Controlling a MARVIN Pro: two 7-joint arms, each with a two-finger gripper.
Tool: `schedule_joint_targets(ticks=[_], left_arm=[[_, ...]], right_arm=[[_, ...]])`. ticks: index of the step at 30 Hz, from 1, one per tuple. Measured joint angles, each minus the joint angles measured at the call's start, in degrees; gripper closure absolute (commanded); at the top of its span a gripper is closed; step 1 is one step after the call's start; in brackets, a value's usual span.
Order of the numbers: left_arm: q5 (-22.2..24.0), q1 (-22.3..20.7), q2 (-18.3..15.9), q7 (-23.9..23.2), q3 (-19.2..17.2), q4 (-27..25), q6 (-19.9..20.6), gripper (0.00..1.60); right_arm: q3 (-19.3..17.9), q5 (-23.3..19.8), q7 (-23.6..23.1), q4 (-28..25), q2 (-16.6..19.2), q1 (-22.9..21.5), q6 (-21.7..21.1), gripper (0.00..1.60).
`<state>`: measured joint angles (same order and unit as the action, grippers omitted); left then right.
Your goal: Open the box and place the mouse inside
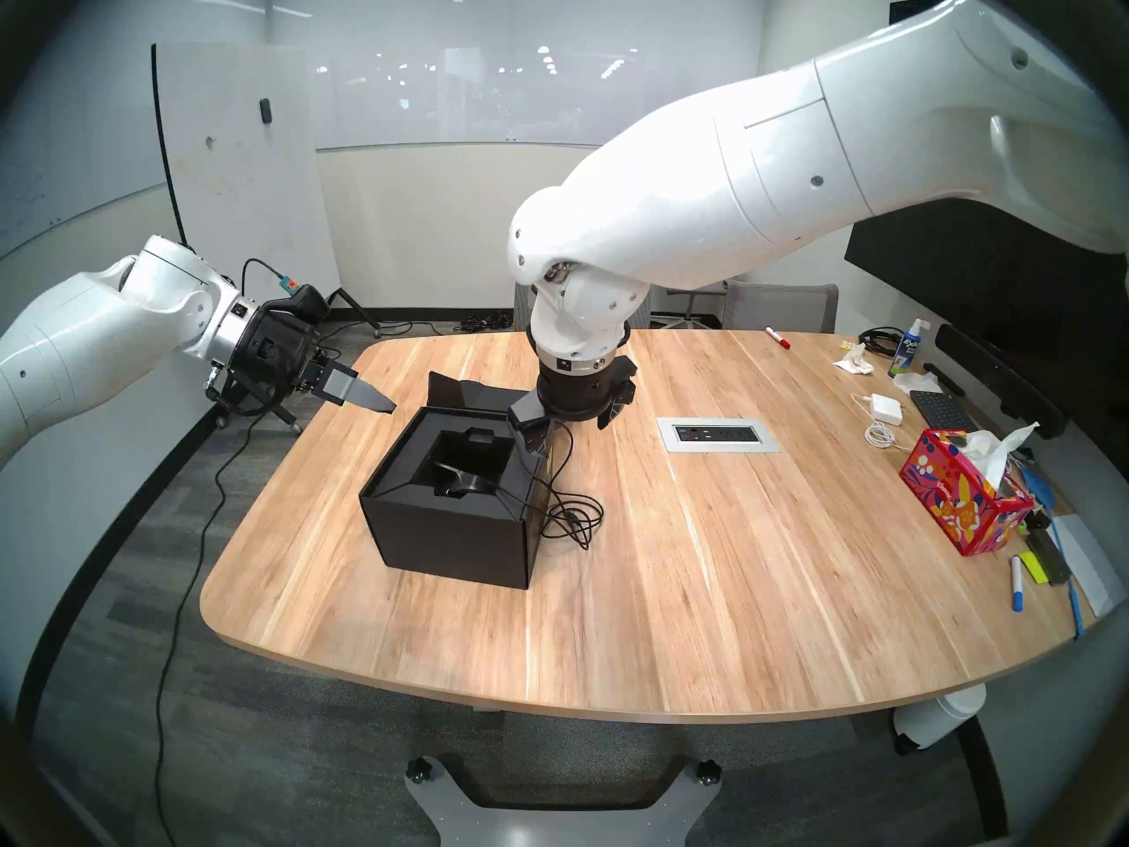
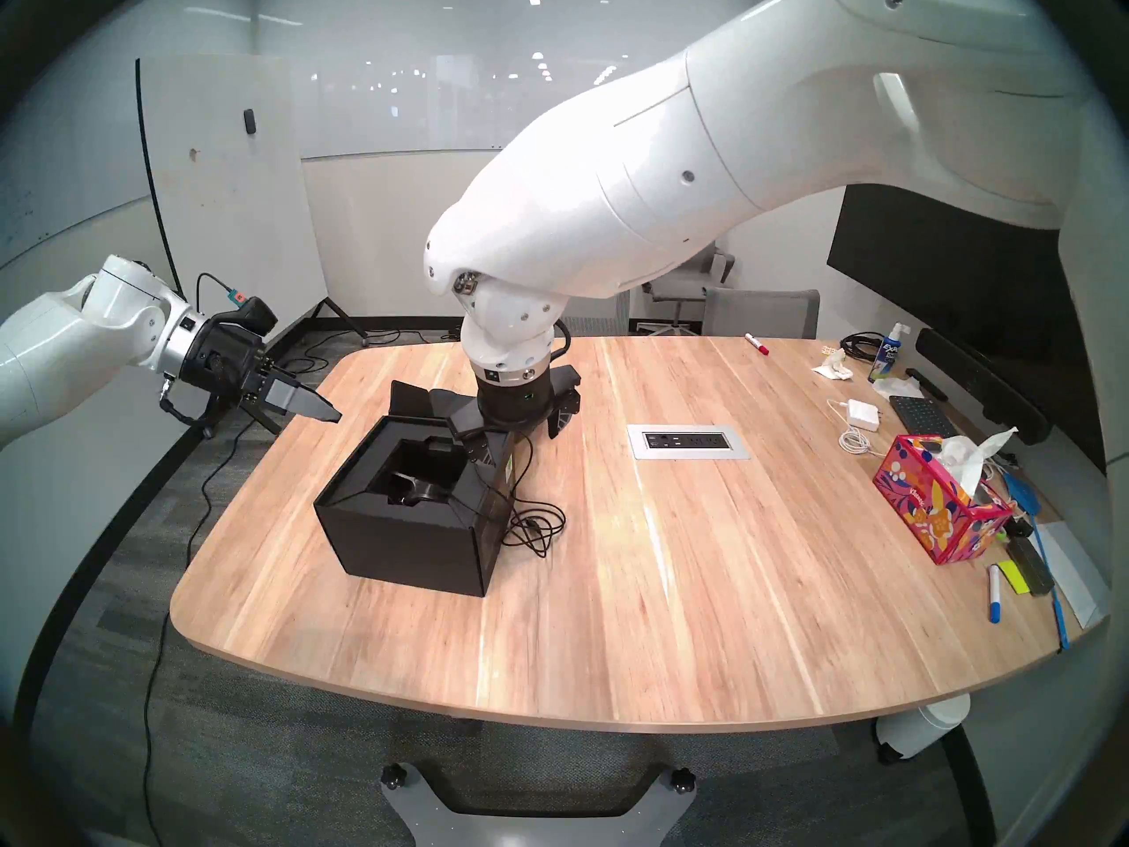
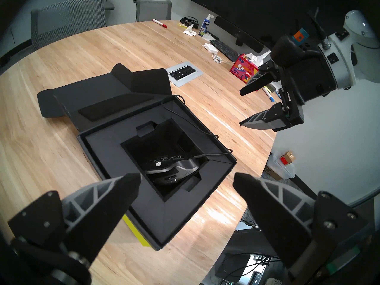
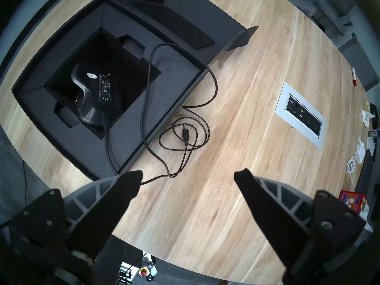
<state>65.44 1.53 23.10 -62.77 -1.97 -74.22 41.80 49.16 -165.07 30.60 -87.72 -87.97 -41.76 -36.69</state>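
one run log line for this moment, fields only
matte black cardboard box: lid open | black wired mouse: inside, underside up | cable: partly on table | both fingers open, empty

Both arms wear glossy white, rounded shells dotted with small dark screw holes, each ending in a silver metal ring and then a black wrist housing. The left gripper (image 1: 366,395) and the right gripper (image 3: 248,105) have grey ribbed fingers with black pointed pads, bolted on with small screws. A black cable with an orange and teal plug (image 1: 291,285) runs into the left wrist.
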Motion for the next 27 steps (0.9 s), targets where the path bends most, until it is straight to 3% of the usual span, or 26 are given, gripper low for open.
schedule_joint_targets(ticks=[17,27], left_arm=[[0.00,-0.01,0.00,-0.02,0.00,0.00,0.00,0.00],[-0.01,-0.04,0.00,-0.06,0.02,0.03,0.00,0.00]], right_arm=[[-1.54,-0.01,7.37,-14.31,9.51,0.06,15.93,0.00],[-4.60,-0.01,13.34,-18.85,14.94,4.16,25.95,0.00]])
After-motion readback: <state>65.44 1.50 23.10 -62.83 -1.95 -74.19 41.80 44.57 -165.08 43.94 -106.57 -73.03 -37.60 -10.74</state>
